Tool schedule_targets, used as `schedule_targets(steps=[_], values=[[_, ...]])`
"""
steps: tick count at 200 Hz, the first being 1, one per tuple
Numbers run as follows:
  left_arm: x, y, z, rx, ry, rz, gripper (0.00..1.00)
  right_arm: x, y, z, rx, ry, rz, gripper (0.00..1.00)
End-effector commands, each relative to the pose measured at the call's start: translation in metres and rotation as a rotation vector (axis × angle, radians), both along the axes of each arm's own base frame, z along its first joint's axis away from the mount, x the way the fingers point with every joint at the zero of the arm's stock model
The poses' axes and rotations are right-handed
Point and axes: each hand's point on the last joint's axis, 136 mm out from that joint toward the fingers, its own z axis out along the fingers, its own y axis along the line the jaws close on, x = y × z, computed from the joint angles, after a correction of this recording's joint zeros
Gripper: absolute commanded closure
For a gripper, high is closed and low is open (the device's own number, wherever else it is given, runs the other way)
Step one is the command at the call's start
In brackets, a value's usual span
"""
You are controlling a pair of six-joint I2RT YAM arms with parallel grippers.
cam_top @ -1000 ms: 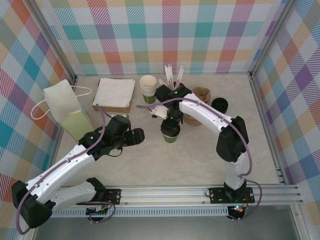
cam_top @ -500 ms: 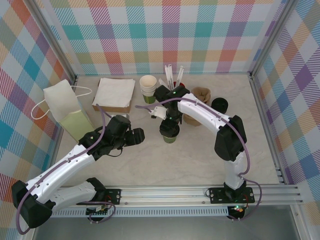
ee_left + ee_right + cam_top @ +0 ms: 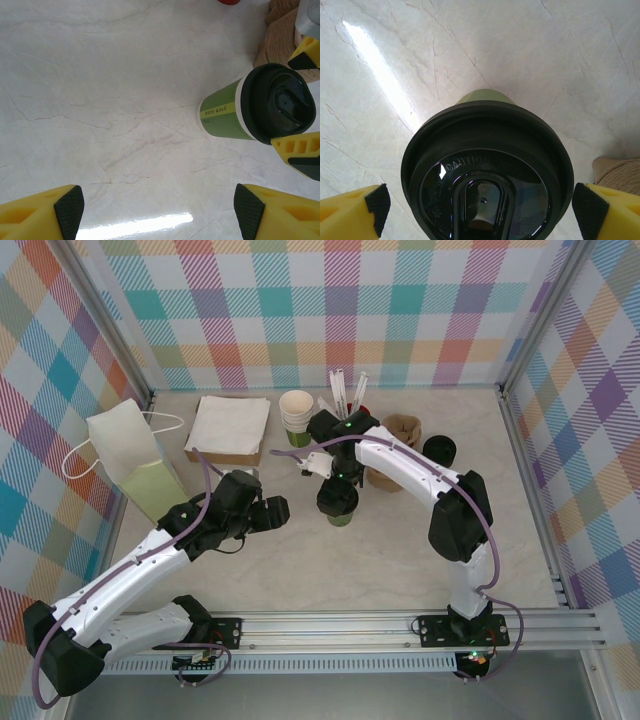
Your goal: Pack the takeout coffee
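Bare pale marble tabletop (image 3: 400,560) across the near half: free passage from either arm base toward mid-table. Blocked at centre by the small olive-green paper cup with a black plastic lid (image 3: 341,510), upright, straddled by the right gripper (image 3: 337,490), pads spread either side of the lid. Shut off from behind and right by that arm's white links. Only marble between cup and left gripper (image 3: 278,512), its jaws wide. Crowded along the back:

- flat white napkin stack on a brown tray (image 3: 230,425)
- stack of lidless green cups (image 3: 297,412)
- red cup of white sticks (image 3: 347,395)
- tan fibrous bundle (image 3: 403,427)
- round black piece (image 3: 439,449)

Far left taken by the upright white paper bag (image 3: 125,455).
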Motion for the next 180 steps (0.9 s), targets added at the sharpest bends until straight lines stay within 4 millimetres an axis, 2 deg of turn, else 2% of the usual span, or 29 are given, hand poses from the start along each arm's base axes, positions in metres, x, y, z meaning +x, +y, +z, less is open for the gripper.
schedule_targets(steps=[1,36,74,121,180], values=[[0.000,0.002,-0.005,0.009,0.006,0.002,0.19,-0.003,0.004,0.013,0.024,0.000,-0.007,0.00],[-0.001,-0.001,-0.007,-0.011,0.011,0.005,0.18,-0.002,0.003,0.023,0.037,-0.024,-0.026,0.00],[-0.002,-0.005,-0.008,-0.049,0.017,0.011,0.12,-0.003,0.002,0.037,0.064,-0.048,-0.043,0.00],[-0.001,-0.018,-0.007,-0.128,0.027,0.001,0.09,0.001,-0.004,0.060,0.146,-0.096,-0.129,0.00],[0.005,-0.044,-0.004,-0.239,0.051,-0.031,0.09,0.008,-0.035,0.079,0.255,-0.130,-0.324,0.00]])
